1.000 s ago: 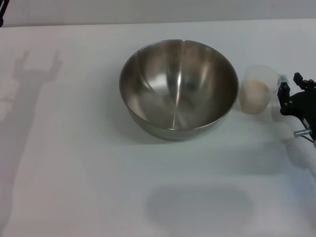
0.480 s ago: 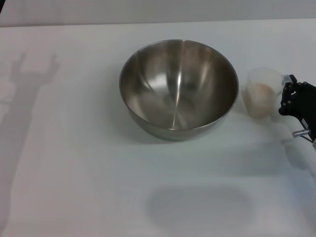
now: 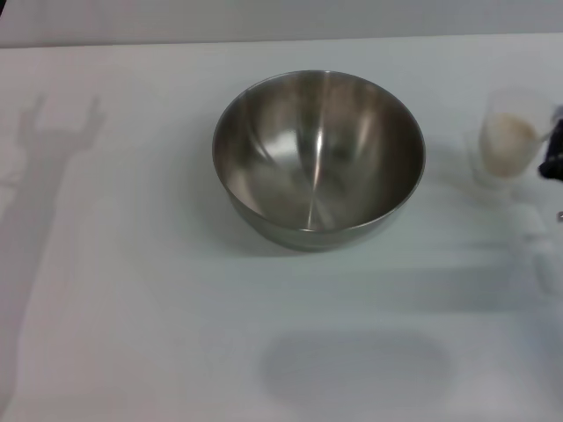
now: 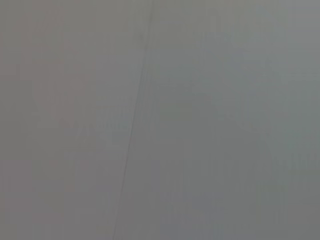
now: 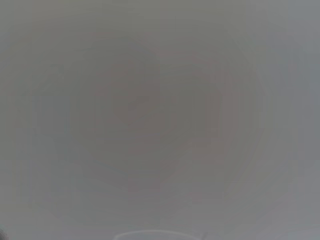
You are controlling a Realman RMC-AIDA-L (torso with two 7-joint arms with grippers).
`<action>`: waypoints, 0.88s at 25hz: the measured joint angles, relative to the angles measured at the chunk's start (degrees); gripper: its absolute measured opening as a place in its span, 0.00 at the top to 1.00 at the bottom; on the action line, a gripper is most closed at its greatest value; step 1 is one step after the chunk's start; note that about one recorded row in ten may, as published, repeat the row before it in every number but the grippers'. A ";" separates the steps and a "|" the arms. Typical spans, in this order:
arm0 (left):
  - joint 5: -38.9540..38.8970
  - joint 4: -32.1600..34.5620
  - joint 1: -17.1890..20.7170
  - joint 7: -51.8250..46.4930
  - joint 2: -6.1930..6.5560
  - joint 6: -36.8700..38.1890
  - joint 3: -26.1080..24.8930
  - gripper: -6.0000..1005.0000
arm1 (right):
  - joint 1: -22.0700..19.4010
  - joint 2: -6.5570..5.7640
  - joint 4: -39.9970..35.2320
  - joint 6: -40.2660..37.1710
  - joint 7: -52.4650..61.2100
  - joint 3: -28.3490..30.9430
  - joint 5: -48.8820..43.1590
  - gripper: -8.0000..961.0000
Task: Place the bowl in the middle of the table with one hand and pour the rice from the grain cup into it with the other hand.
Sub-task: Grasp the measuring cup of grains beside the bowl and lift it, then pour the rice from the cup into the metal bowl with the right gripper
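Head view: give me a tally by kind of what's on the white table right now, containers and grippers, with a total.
Large round stainless-steel mixing bowls: 1, the bowl, empty.
Small translucent plastic grain cups: 1, the grain cup, holding off-white rice.
Black grippers in view: 1, the right gripper, at the frame's edge beside the cup.
Total: 3

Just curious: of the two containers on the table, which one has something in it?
The small clear grain cup, at the table's right edge, holds pale rice. The big steel bowl is empty.
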 joint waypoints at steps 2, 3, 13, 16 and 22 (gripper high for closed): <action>0.00 0.02 0.00 0.02 0.00 0.22 0.00 0.14 | -0.32 -0.01 -0.04 -3.68 -0.02 1.29 0.01 0.97; 0.00 0.02 0.00 0.02 0.00 0.22 0.00 0.14 | -0.39 -0.04 -0.17 -6.11 -0.31 1.57 -0.01 0.97; 0.01 -0.13 -0.47 -0.09 0.09 0.55 0.00 0.14 | 6.55 -0.27 -1.16 -18.92 -24.69 -0.06 -0.52 0.97; 0.00 -0.25 -0.51 -0.12 0.09 0.63 0.00 0.14 | 9.76 -0.32 -1.61 -17.92 -31.91 -1.38 -0.55 0.97; 0.00 -0.82 -0.63 -0.14 0.16 0.70 0.00 0.14 | 14.13 -0.26 -1.55 -14.74 -43.82 -6.91 -0.59 0.97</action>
